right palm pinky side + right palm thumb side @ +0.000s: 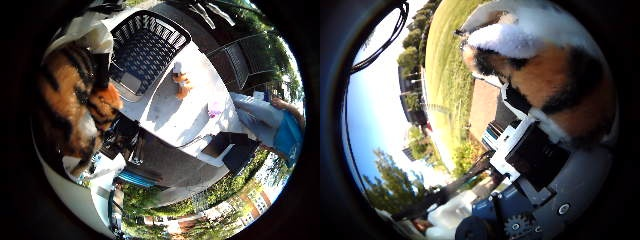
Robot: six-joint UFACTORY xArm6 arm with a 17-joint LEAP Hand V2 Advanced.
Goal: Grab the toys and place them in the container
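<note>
A striped plush tiger [70, 100], orange, black and white, fills much of both palm views and sits tight against the palm. My right hand [535, 155] has its white and black fingers curled against the plush [555, 75], holding it well above the table. Below stands a black slatted basket [147, 47] on a white table [170, 125]. A small orange and white toy [181, 84] lies on the table beside the basket. Farther along the tabletop lies a small pink toy [216, 107].
A dark slatted chair [242, 60] stands behind the table. A person in a blue top [282, 127] sits at the table's far side, touching nothing. Paving lies under the table, with lawn [445, 90], trees and buildings around.
</note>
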